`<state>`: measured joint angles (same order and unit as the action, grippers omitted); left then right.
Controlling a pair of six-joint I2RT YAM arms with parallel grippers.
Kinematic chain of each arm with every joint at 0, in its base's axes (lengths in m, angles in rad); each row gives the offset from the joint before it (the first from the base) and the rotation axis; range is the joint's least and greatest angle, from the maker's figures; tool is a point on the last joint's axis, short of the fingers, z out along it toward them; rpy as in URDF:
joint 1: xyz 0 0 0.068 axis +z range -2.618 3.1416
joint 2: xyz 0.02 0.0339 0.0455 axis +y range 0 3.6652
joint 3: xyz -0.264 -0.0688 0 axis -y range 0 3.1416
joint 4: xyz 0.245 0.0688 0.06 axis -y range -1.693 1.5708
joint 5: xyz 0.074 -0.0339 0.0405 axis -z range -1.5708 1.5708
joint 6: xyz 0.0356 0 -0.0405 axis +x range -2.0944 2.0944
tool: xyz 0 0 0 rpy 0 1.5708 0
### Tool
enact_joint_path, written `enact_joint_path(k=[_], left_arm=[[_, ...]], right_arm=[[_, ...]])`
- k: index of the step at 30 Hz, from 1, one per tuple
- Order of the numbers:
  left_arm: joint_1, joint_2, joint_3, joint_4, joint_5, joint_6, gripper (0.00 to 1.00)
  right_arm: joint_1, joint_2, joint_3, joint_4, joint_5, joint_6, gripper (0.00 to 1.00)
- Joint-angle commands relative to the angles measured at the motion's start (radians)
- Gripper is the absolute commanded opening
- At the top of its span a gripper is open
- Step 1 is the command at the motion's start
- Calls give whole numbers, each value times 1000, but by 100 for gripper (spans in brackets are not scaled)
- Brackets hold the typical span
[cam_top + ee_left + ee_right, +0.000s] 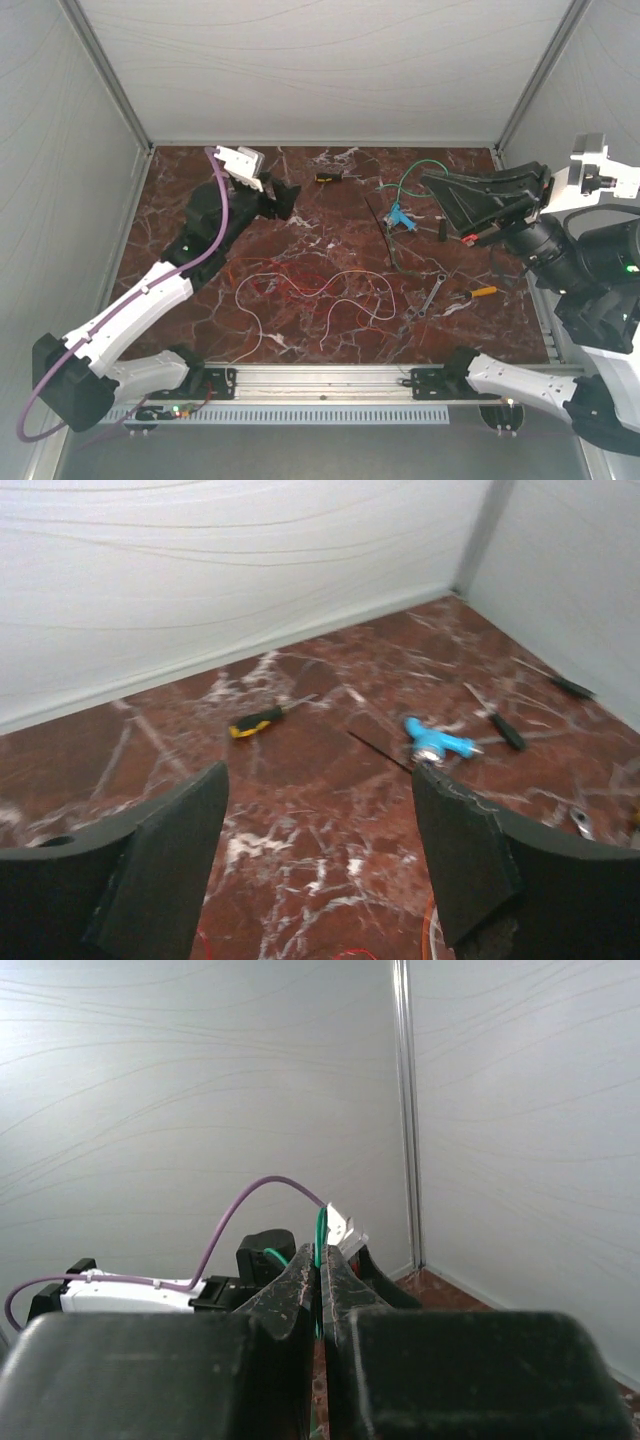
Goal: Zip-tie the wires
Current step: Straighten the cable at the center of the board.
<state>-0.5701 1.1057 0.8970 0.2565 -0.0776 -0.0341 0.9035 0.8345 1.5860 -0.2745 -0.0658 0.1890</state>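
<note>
The wires, thin white, red and orange strands, lie in loose loops on the marble table at centre front. Bits of red and orange wire show at the bottom of the left wrist view. The zip tie, a thin black strip, lies flat to the right of centre; it also shows as the zip tie ahead of my left gripper. My left gripper hovers open at the back left with nothing between its fingers. My right gripper is raised at the back right, shut on a thin green wire.
A black-and-yellow tool lies near the back wall. A blue part and a dark screwdriver sit by the zip tie. A wrench and an orange-handled tool lie front right. Walls enclose three sides.
</note>
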Motion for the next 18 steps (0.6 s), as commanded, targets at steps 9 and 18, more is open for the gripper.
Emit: enact_joint_path(k=[9,18], left_arm=[[-8,-30,85,67,601,-229,92],[-100,-64,-155,341,630,-520,100]], right_arm=[[8,109,175,102,34,-73,0],[8,145,145,205,69,-119,0]])
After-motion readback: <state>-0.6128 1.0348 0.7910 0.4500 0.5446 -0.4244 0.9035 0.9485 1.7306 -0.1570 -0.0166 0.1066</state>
